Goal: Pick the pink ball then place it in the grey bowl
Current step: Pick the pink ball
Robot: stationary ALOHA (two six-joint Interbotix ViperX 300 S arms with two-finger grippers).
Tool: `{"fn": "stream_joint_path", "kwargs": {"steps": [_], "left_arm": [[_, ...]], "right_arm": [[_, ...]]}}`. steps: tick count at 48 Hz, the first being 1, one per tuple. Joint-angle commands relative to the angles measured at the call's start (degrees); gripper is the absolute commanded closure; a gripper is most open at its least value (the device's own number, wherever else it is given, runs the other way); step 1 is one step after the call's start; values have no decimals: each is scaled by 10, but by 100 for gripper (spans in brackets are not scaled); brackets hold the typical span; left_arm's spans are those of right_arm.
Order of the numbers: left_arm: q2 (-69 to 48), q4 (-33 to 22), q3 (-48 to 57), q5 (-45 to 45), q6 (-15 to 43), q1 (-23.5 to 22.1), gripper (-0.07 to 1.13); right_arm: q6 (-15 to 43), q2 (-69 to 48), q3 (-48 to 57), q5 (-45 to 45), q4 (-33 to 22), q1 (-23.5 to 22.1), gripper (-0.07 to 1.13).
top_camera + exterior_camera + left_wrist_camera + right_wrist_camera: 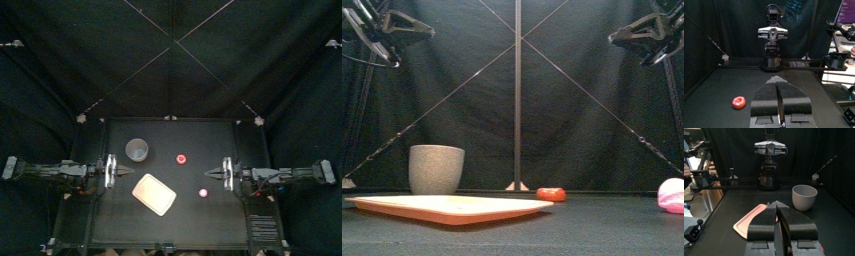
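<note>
The top camera hangs high over the table (pixel 214 220), looking down and slightly toward the back. The front camera sits at the table's front edge, level, close to the pink tray (pixel 449 207) and grey cup (pixel 436 169). The 2 wrist cameras face each other across the table: left sees the right arm (pixel 774 37), right sees the left arm (pixel 769 158). Top, front and right wrist share the cup.

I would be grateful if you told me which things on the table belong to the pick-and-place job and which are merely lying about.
For the job:
- pink ball
- tall grey speckled cup, the task's grey bowl

Lying about:
- flat pink tray
- small red toy
</note>
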Motion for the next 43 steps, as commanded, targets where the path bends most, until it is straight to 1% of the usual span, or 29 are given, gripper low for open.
{"fn": "stream_joint_path", "kwargs": {"steps": [1, 6, 9, 11, 12, 13, 19, 25, 27, 31, 43], "left_arm": [[5, -1, -10, -2, 1, -2, 102], [5, -1, -9, -2, 1, -3, 102], [5, 0, -7, -2, 1, -3, 102], [5, -1, -6, -2, 1, -3, 102], [5, -1, -6, -2, 1, -3, 102], [5, -1, -6, -2, 1, -2, 102], [5, -1, -5, -3, 1, 0, 102], [5, -1, -4, -7, 0, 2, 102], [5, -1, -4, -7, 0, 2, 102], [5, 0, -4, -7, 0, 2, 102], [5, -1, 1, -7, 0, 2, 102]], "right_arm": [[-1, 25, 2, 1, -1, -6, 104], [8, 65, 6, 0, 7, -24, 99], [17, 87, 9, 2, 17, -27, 91], [23, 99, 11, 1, 22, -27, 83], [25, 105, 11, 1, 25, -27, 77], [29, 113, 12, 2, 29, -25, 69], [42, 139, 12, 2, 48, -25, 31], [52, 160, 13, 2, 53, -25, 0], [54, 167, 13, 5, 54, -25, -2], [54, 183, 14, 28, 54, -20, -2], [59, 256, -4, 156, 66, 42, 0]]}}
